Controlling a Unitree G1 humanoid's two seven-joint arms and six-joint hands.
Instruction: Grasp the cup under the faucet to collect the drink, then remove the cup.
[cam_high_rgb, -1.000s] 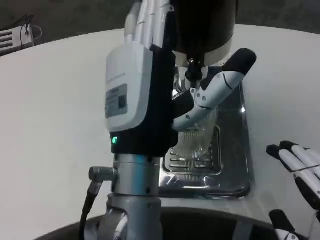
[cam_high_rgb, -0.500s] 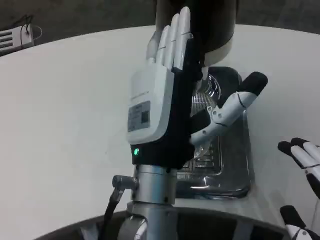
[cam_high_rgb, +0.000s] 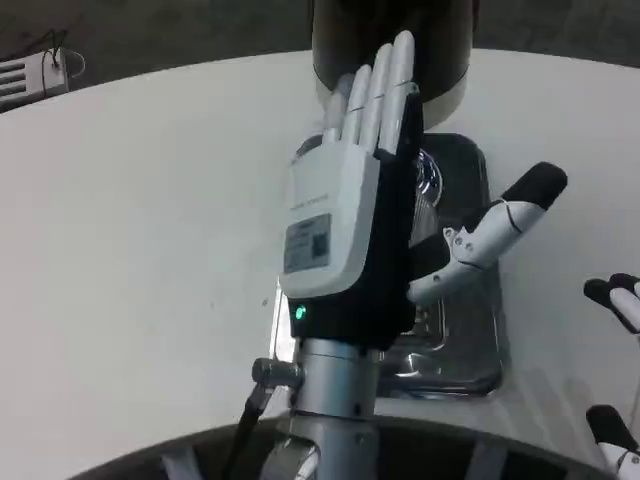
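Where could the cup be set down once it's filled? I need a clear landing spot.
The bare white table left of the left hand is widest. A narrower strip lies between the metal drip tray and the right hand's fingers. It is crowded under the dark dispenser, where the left hand stands over the tray.

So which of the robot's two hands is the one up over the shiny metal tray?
The left hand: its fingers are straight and spread above the shiny metal drip tray. The right hand sits off at the table's right edge.
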